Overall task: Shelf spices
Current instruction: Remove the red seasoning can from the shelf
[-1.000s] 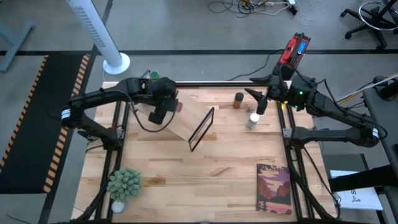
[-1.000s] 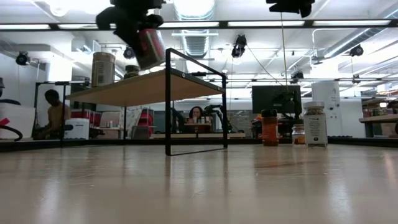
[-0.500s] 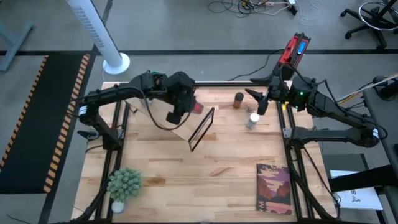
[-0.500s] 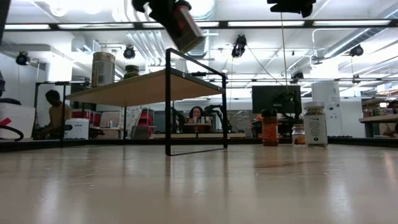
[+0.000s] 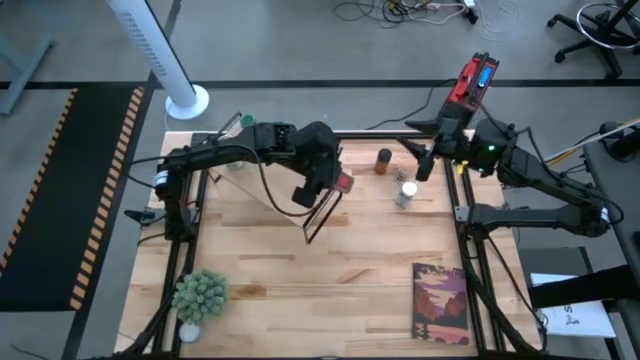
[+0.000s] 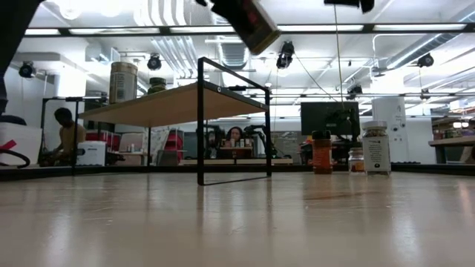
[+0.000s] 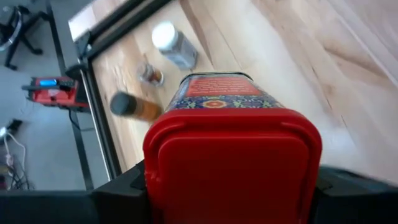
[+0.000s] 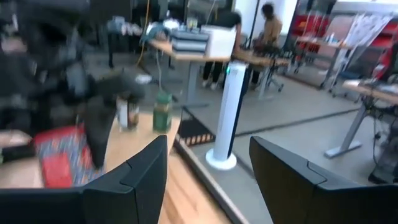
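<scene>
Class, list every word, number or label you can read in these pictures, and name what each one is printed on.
No text can be read anywhere.
Red boxy tin held by the left tool: patterned label, wording blurred.
White-lidded jar: label too small.
Picture-covered book on the table: no legible title.
Red device beyond the table: markings too small.

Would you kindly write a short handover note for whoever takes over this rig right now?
Left gripper: shut on the red tin, held in the air over the shelf's black-framed end.
Right gripper: open, empty, above the table's far right.
Done: the tan-topped jar and green-lidded jar stand on the shelf.
Left: shelve the tin, then the dark-lidded brown jar, white-lidded jar and small silvery-topped jar, all on the table.
</scene>
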Tool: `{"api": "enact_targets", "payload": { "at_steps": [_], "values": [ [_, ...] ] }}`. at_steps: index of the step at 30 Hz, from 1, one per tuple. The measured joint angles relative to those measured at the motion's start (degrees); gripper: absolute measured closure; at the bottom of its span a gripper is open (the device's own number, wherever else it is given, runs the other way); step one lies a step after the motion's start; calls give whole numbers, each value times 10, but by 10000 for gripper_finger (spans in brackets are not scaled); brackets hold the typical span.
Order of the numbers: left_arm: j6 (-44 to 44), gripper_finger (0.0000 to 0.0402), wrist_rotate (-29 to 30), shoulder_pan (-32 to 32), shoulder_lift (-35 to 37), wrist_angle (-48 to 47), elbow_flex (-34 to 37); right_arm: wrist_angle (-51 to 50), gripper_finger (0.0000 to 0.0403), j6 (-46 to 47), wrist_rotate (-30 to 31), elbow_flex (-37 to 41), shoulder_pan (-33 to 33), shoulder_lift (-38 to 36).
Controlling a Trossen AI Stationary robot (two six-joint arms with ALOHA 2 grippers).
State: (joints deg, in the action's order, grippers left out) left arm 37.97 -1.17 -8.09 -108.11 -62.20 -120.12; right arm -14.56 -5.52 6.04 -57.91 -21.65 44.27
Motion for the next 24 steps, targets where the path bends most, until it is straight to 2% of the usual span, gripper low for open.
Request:
{"api": "enact_targets", "payload": {
  "at_steps": [5, 10, 15, 24],
  "values": [
    [-17, 208, 0, 14, -41, 6, -48, 1, 199, 37, -5, -40, 2, -1],
    [-37, 207, 0, 27, -83, 6, -76, -42, 199, 66, -30, -28, 10, -4],
    [-54, 207, 0, 39, -119, 32, -87, -43, 199, 71, -27, -9, 10, -4],
    [-124, 206, 1, 50, -169, 94, -87, -48, 199, 59, -30, 1, 10, -64]
  ]
}}
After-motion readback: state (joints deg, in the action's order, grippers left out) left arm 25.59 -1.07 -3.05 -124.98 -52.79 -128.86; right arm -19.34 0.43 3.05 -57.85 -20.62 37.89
